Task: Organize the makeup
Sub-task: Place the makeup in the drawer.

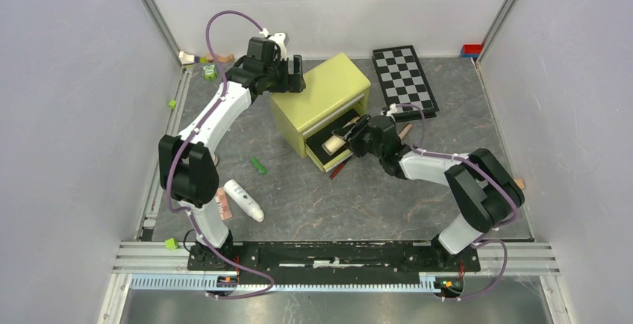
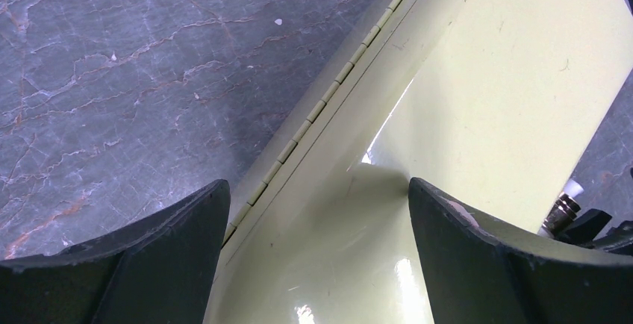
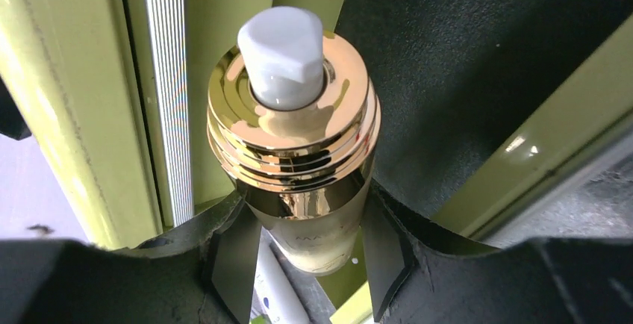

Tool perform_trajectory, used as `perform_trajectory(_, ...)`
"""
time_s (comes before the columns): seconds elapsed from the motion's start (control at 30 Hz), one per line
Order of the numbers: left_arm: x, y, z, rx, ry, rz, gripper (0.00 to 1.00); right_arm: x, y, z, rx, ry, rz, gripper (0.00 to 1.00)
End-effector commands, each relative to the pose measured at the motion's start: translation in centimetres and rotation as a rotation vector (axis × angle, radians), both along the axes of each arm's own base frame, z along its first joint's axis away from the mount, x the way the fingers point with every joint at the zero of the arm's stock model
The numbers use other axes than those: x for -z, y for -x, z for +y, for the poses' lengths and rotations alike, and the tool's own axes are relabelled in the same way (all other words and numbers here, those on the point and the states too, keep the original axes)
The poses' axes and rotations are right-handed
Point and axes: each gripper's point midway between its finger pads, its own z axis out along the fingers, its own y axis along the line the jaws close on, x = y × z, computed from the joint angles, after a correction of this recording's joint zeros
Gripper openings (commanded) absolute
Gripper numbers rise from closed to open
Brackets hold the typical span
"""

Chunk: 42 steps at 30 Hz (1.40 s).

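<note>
While the right gripper (image 3: 306, 245) pinches the beige gold-capped bottle (image 3: 295, 137) by its body at the pulled-out drawer (image 1: 337, 136) of the yellow-green box (image 1: 321, 85), the left gripper (image 2: 317, 189) hangs spread wide over the box's far left edge, gripping nothing, and the white tube (image 1: 244, 199) lies on the table (image 1: 351, 204), well off to the near left

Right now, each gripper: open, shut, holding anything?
Left gripper: open above the box at its hinged edge, gripping nothing.
Right gripper: shut on the bottle, at the open drawer.
</note>
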Motion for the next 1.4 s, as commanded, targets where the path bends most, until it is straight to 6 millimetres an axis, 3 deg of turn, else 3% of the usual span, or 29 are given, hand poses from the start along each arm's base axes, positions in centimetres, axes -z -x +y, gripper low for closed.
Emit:
perform_trajectory(0.0,2.6,1.3,1.4,0.000,-0.074,0.097,0.94,-6.7,-2.8,2.6,-0.006,-0.197,-0.114,0.00)
perform_trajectory(0.3,2.5,1.3,1.5,-0.003,-0.079,0.093,0.94,-4.6,-3.4,3.4,0.011,-0.206,0.017,0.00)
perform_trajectory(0.63,2.4,1.4,1.5,-0.002,-0.074,0.094,0.94,-3.3,-4.0,2.4,0.087,-0.143,0.087,0.00)
perform_trajectory(1.0,2.4,1.4,1.5,-0.003,-0.079,0.092,0.94,-1.4,-4.7,3.6,0.062,-0.127,0.134,0.02)
perform_trajectory(1.1,2.4,1.4,1.5,-0.003,-0.077,0.092,0.94,-1.1,-4.7,3.8,0.055,-0.132,0.134,0.07)
perform_trajectory(1.37,2.5,1.3,1.6,-0.005,-0.083,0.094,0.94,-0.9,-4.9,5.1,-0.001,-0.166,0.130,0.36)
